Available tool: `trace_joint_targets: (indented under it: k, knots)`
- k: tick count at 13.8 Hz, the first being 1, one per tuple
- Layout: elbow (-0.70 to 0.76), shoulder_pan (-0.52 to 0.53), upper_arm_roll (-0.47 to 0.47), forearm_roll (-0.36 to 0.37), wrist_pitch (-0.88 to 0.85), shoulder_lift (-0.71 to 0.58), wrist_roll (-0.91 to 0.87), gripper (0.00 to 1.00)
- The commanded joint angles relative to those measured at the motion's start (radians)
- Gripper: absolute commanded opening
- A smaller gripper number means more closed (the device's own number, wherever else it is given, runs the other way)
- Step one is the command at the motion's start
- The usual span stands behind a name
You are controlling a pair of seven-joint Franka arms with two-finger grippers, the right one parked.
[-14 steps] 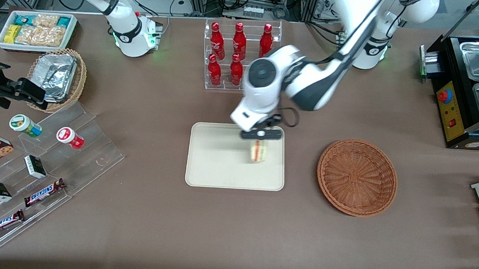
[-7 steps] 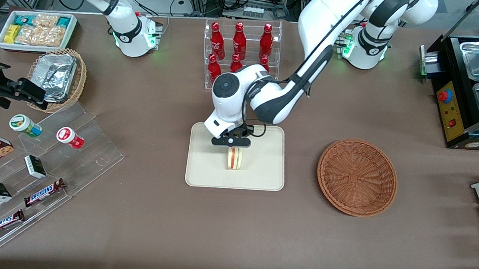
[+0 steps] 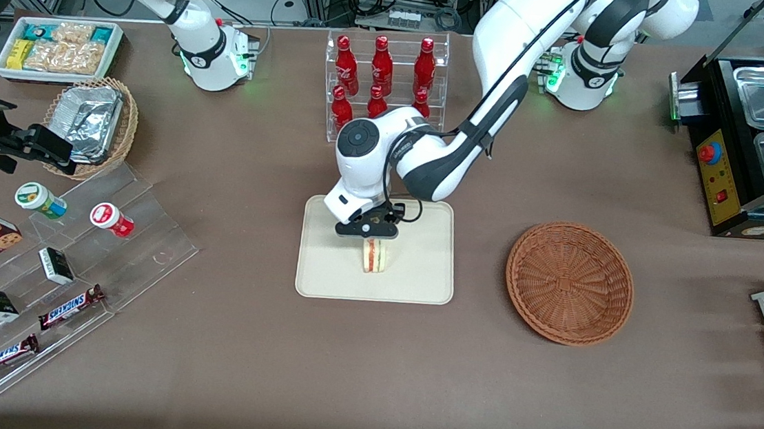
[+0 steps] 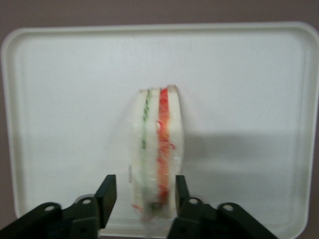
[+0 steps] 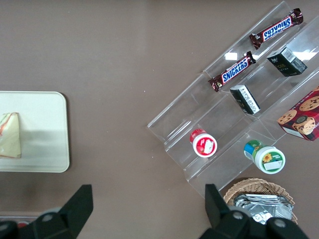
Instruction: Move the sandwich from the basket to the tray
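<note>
The sandwich [image 3: 375, 256] stands on its edge near the middle of the cream tray [image 3: 417, 283], cut face with red and green filling toward the front camera. My gripper [image 3: 371, 239] hovers right over it, open. In the left wrist view the sandwich [image 4: 155, 149] sits between the two black fingers [image 4: 106, 195]; one finger stands clear of the bread with a gap, the other is close against it. The tray [image 4: 249, 74] fills that view. The reddish-brown basket [image 3: 569, 283] lies empty beside the tray, toward the working arm's end.
A clear rack of red bottles [image 3: 379, 83] stands just farther from the front camera than the tray. Toward the parked arm's end are a stepped acrylic shelf of snacks [image 3: 73, 270], a tan basket with foil containers [image 3: 89, 123] and a white snack bin [image 3: 58, 48]. A black appliance [image 3: 755, 136] sits at the working arm's end.
The arm carried the sandwich from the tray's basket-side edge to its middle and came lower. The sandwich now rests on the tray and the fingers stand apart from it.
</note>
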Motion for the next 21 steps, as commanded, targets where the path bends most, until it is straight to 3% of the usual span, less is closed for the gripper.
trace_joint_targets:
  k: [1, 7, 11, 14, 17, 21]
  knots:
    - [-0.019, 0.058, 0.003, -0.054, -0.167, -0.189, -0.009, 1.00]
    - [-0.051, 0.282, 0.003, -0.081, -0.481, -0.506, 0.045, 1.00]
    - [-0.103, 0.483, 0.003, -0.107, -0.626, -0.657, 0.317, 1.00]
    - [-0.225, 0.638, 0.005, -0.110, -0.626, -0.764, 0.567, 1.00]
    - [-0.279, 0.816, 0.008, -0.186, -0.632, -0.821, 0.820, 1.00]
    - [-0.270, 0.831, 0.025, -0.187, -0.641, -0.827, 0.863, 1.00]
